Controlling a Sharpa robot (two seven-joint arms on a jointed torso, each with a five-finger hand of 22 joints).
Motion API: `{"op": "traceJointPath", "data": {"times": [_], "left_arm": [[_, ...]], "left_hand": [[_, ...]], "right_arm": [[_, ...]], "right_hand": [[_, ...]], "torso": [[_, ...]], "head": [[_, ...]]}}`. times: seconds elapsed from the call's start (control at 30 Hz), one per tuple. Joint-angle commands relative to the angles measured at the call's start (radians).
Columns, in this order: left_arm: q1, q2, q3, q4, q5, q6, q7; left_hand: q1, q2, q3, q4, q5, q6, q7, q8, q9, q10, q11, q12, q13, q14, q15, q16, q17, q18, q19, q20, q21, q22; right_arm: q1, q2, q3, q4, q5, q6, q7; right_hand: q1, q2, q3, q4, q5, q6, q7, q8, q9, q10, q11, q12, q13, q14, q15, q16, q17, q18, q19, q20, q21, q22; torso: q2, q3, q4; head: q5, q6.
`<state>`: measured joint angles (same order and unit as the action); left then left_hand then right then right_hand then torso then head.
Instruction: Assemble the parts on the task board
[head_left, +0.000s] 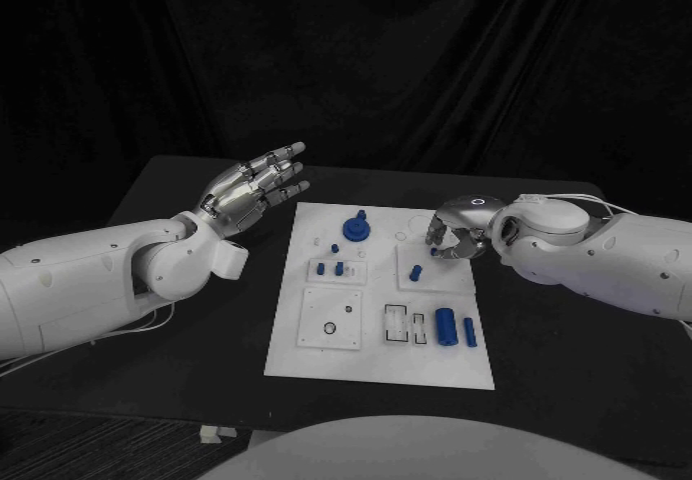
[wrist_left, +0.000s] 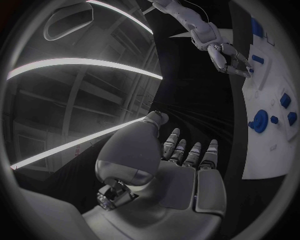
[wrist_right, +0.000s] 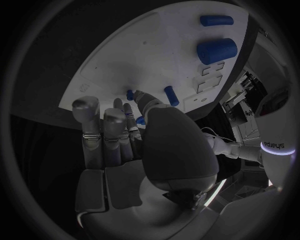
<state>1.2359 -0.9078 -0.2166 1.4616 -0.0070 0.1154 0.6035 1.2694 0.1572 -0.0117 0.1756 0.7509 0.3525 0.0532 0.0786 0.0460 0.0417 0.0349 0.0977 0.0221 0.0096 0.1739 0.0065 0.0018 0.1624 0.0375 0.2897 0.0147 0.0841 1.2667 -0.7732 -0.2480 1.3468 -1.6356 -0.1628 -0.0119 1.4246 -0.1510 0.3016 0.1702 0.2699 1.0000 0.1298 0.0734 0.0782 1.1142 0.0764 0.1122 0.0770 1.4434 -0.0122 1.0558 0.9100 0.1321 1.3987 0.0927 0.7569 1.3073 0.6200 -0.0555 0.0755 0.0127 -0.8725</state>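
1. The board (head_left: 382, 345), a flat white plate, is lying at centre frame on the matte black worktop (head_left: 577, 350).
2. The right hand (head_left: 454, 238) is hovering over the board's upper right corner, fingers curled down beside a small blue peg (head_left: 415, 272); whether it is pinching anything, I cannot tell.
3. The left hand (head_left: 257, 190) is hanging spread and empty, left of the board's top edge.
4. Smooth blue cylinders (head_left: 446, 326) are lying lower right; a round knobbed part (head_left: 356, 230) is standing near the top.

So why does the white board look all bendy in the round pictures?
Both wrist views come through fisheye lenses, so the task board curves in the right wrist view and bows along the rim in the left wrist view. In the head view its edges stay straight. The room's ceiling lights streak as bright arcs in the left wrist view behind the left hand.
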Motion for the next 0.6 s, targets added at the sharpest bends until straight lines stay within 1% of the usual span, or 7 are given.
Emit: {"op": "traceJointPath", "data": {"times": [0.03, 0.07, 0.1, 0.27, 0.4, 0.5, 0.6], "left_arm": [[-0.001, 0.002, 0.001, 0.001, 0.007, 0.01, 0.015], [-0.001, 0.002, 0.001, 0.001, 0.007, 0.01, 0.014], [-0.001, 0.002, 0.001, 0.001, 0.007, 0.01, 0.014], [-0.002, 0.002, 0.001, -0.001, 0.007, 0.013, 0.008], [-0.002, 0.002, 0.001, -0.003, 0.007, 0.014, 0.004], [-0.002, 0.003, 0.001, -0.005, 0.007, 0.014, 0.001], [-0.002, 0.004, 0.001, -0.007, 0.007, 0.015, -0.002]], "left_hand": [[0.034, -0.017, -0.039, 0.062, -0.167, 0.004, 0.0, 0.009, -0.001, 0.001, 0.007, 0.008, 0.001, 0.003, 0.007, 0.0, 0.003, 0.014, 0.01, 0.0, 0.007, 0.001], [0.052, -0.018, -0.054, 0.076, -0.191, 0.004, 0.002, 0.012, -0.001, 0.001, 0.008, 0.011, 0.001, 0.004, 0.008, 0.001, 0.004, 0.014, 0.013, 0.0, 0.008, 0.002], [0.064, -0.012, -0.055, 0.079, -0.192, 0.01, 0.005, 0.015, 0.0, 0.002, 0.008, 0.014, 0.001, 0.007, 0.01, 0.003, 0.005, 0.014, 0.016, 0.001, 0.01, 0.005], [0.091, 0.006, -0.058, 0.09, -0.146, 0.029, 0.014, 0.026, 0.003, 0.004, 0.009, 0.017, 0.002, 0.012, 0.013, 0.005, 0.006, 0.013, 0.023, 0.002, 0.013, 0.009], [0.079, 0.013, -0.085, 0.116, -0.201, 0.033, 0.018, 0.033, 0.003, 0.005, 0.013, 0.021, 0.002, 0.014, 0.014, 0.006, 0.006, 0.011, 0.026, 0.002, 0.014, 0.007], [0.038, 0.039, -0.108, 0.119, -0.218, 0.034, 0.019, 0.036, 0.002, 0.005, 0.014, 0.023, 0.002, 0.014, 0.015, 0.006, 0.006, 0.011, 0.027, 0.002, 0.014, 0.006], [0.018, 0.05, -0.123, 0.118, -0.229, 0.031, 0.017, 0.037, 0.002, 0.005, 0.014, 0.024, 0.002, 0.015, 0.015, 0.006, 0.006, 0.01, 0.028, 0.002, 0.015, 0.005]], "right_arm": [[-0.007, 0.002, 0.001, -0.006, -0.007, 0.01, -0.001], [-0.008, 0.002, 0.001, -0.008, -0.006, 0.009, 0.0], [-0.009, 0.002, 0.001, -0.009, -0.006, 0.008, 0.001], [-0.015, 0.004, 0.001, -0.013, 0.001, 0.003, 0.005], [-0.018, 0.006, 0.001, -0.017, 0.003, 0.0, 0.007], [-0.022, 0.01, 0.001, -0.023, 0.003, -0.004, 0.01], [-0.025, 0.013, 0.001, -0.027, 0.004, -0.007, 0.012]], "right_hand": [[0.015, 0.005, 0.01, -0.01, 0.02, 0.014, 0.001, 0.005, 0.003, 0.01, 0.001, -0.004, -0.002, -0.01, 0.001, -0.007, -0.003, -0.007, -0.008, -0.002, -0.005, 0.096], [0.017, 0.005, 0.013, -0.012, 0.024, 0.014, 0.001, 0.005, 0.004, 0.011, 0.001, -0.004, -0.002, -0.01, 0.001, -0.008, -0.003, -0.006, -0.009, -0.002, -0.007, 0.095], [0.017, 0.005, 0.014, -0.013, 0.025, 0.014, 0.001, 0.005, 0.004, 0.011, 0.001, -0.004, -0.002, -0.01, 0.001, -0.008, -0.003, -0.006, -0.009, -0.002, -0.007, 0.096], [0.025, 0.008, 0.031, -0.026, 0.033, 0.036, 0.005, 0.012, 0.011, 0.029, 0.001, 0.001, -0.001, -0.01, 0.003, -0.006, -0.001, -0.007, -0.009, -0.002, -0.003, 0.097], [0.026, 0.008, 0.035, -0.029, 0.031, 0.043, 0.005, 0.014, 0.013, 0.034, 0.0, 0.003, -0.001, -0.01, 0.002, -0.005, -0.001, -0.007, -0.008, -0.002, -0.002, 0.097], [0.029, 0.012, 0.041, -0.033, 0.025, 0.052, 0.004, 0.017, 0.016, 0.043, -0.001, 0.006, -0.001, -0.009, 0.002, -0.002, 0.003, -0.007, -0.007, -0.002, 0.001, 0.098], [0.03, 0.014, 0.044, -0.036, 0.021, 0.058, 0.004, 0.019, 0.018, 0.048, -0.002, 0.007, -0.001, -0.009, 0.001, -0.002, 0.002, -0.008, -0.007, -0.003, 0.003, 0.098]], "torso": [[0.0, -0.0001, 0.001], [0.0, 0.0, 0.0011], [-0.001, 0.0001, 0.0015], [-0.001, -0.0008, 0.0016], [-0.001, -0.0006, 0.0014], [-0.001, -0.0002, 0.0025], [-0.001, -0.0005, 0.0015]], "head": [[0.002, 0.0], [0.002, 0.0], [0.002, 0.0], [0.006, 0.0], [0.004, 0.0], [0.003, 0.0], [0.005, 0.0]]}}
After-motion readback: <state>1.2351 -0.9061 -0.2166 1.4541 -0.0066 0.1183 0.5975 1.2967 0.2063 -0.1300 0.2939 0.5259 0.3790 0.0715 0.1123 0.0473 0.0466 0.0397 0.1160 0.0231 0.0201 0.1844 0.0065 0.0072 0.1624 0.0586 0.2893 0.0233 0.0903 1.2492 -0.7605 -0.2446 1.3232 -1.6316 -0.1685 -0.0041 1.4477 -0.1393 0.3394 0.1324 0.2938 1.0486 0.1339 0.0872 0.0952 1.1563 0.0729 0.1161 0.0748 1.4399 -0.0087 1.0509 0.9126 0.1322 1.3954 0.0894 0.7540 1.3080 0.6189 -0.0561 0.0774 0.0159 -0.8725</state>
